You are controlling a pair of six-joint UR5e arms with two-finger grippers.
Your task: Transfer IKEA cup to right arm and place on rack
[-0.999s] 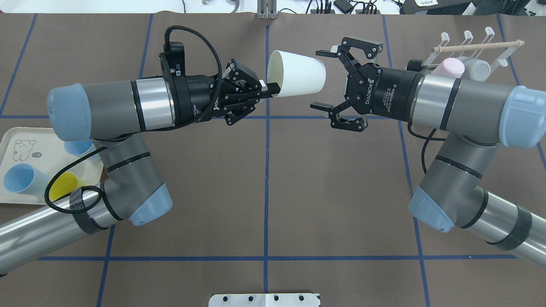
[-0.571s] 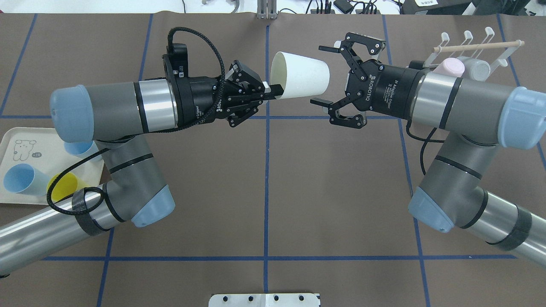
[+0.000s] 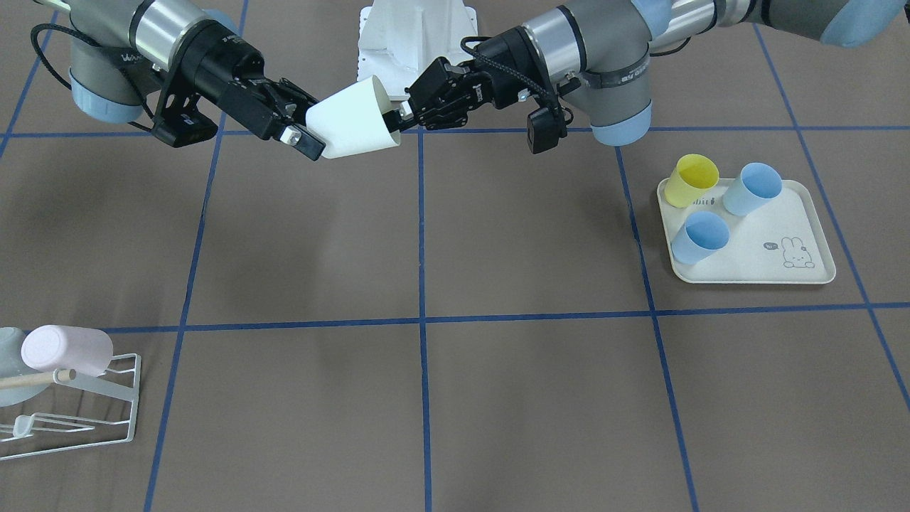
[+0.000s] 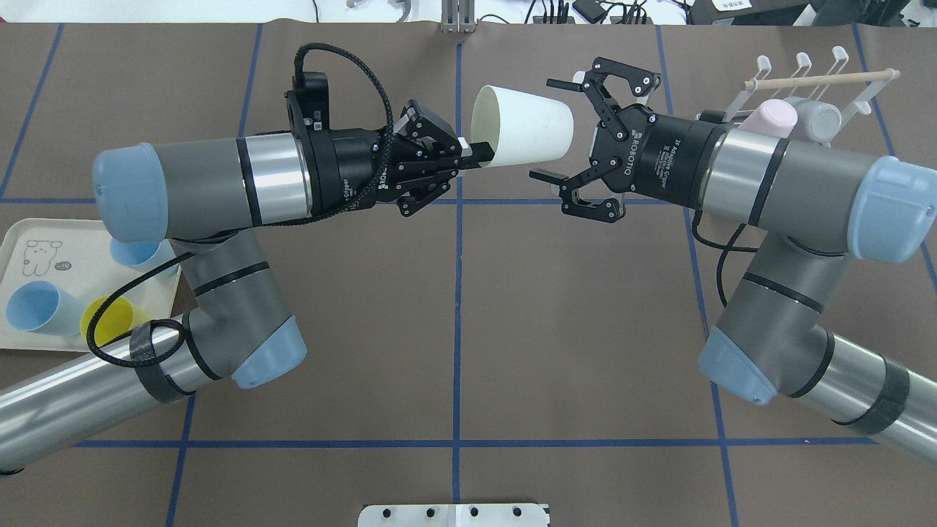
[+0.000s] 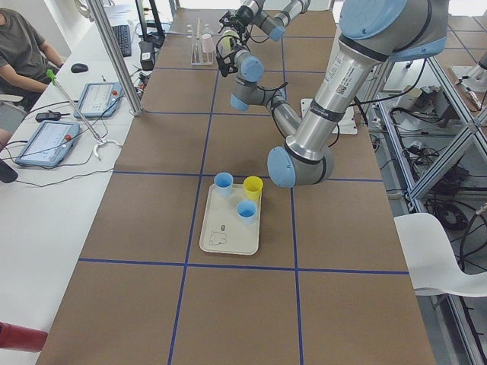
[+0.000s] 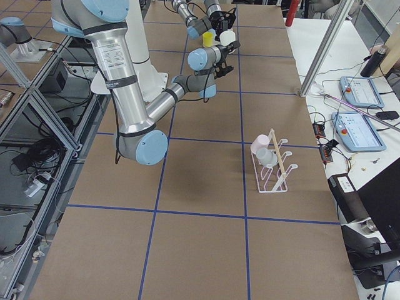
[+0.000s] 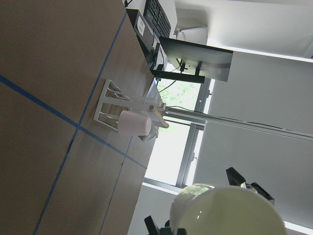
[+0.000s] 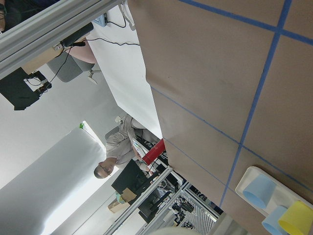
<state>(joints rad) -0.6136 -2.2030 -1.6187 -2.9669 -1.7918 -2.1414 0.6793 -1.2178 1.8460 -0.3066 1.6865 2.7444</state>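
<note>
The white IKEA cup [image 4: 523, 135] hangs sideways above the table's middle, also seen as cup [image 3: 352, 121]. My left gripper [image 4: 479, 152] is shut on its rim, one finger inside the mouth. My right gripper [image 4: 550, 129] is open, its spread fingers straddling the cup's closed end; whether they touch it I cannot tell. The front view shows the right gripper [image 3: 304, 121] on its left and the left gripper [image 3: 394, 117] on its right. The white wire rack [image 4: 853, 102] with a wooden dowel stands at the far right, behind the right arm.
A pink cup [image 4: 772, 116] and a grey cup [image 4: 820, 121] hang on the rack. A cream tray [image 3: 768, 263] at the left arm's side holds a yellow cup [image 3: 691, 179] and two blue cups. Operators' desks with tablets lie beyond the far edge.
The left arm has carried the cup a little to the right. The right gripper has barely moved, and its open fingers still overlap the cup's closed end.
</note>
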